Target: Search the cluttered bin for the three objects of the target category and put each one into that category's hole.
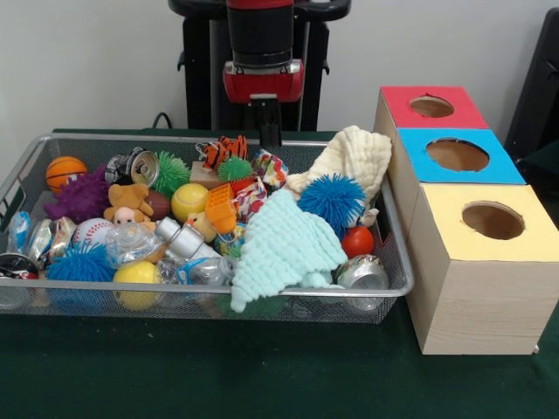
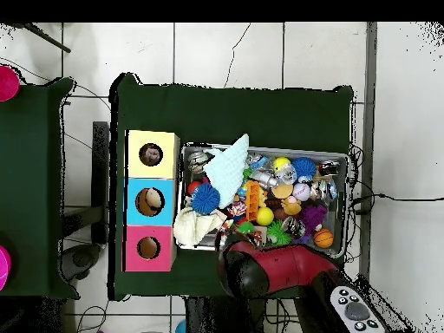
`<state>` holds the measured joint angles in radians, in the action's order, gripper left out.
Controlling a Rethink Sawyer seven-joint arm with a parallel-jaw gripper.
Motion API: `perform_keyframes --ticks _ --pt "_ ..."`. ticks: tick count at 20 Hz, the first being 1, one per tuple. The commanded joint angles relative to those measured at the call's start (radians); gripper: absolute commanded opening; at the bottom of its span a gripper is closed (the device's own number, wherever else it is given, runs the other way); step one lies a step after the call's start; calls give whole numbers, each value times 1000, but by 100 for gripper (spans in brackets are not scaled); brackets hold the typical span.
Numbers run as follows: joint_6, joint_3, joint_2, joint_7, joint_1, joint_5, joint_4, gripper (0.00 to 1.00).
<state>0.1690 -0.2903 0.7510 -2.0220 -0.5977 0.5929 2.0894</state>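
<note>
Step in hand: search. The gripper [image 1: 269,127] hangs over the far rim of the bin [image 1: 397,288] and carries nothing, so I judge no pick has begun.
Pincer: a single dark stub shows below the red wrist. Whether it is spread or pressed together, I cannot tell.
Targets: one confetti-print film wad [image 1: 271,168] lies just below the gripper, beside the tiger toy [image 1: 220,150]. A second film wad [image 1: 251,199] is wedged between the orange block [image 1: 220,215] and the mint knitted cloth [image 1: 284,246]. The third I cannot pick out (it may be buried).
Hole: the round opening [image 1: 493,220] is in the yellow-topped box [image 1: 476,301], nearest the camera in the front view and just outside the bin's end wall.
Next move: probably a short drop onto the nearest wad, gripping only film and clear of the green spiky ball [image 1: 234,168] touching it. The lift must then pass the cream cloth [image 1: 354,155] heaped at that end.
Surface: dark green tablecloth [image 1: 262,375].
Room: plain pale wall behind; the overhead view shows white floor tiles [image 2: 260,52] and a second green table [image 2: 30,182] well apart.
</note>
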Motion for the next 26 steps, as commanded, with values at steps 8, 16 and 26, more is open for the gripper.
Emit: perform_keyframes --ticks 8,16,26 --pt "124 -137 102 13 -15 -78 -26 100" --pt "122 -86 90 -40 50 -79 -46 100" --pt "19 -5 -72 -54 89 -9 -153 100"
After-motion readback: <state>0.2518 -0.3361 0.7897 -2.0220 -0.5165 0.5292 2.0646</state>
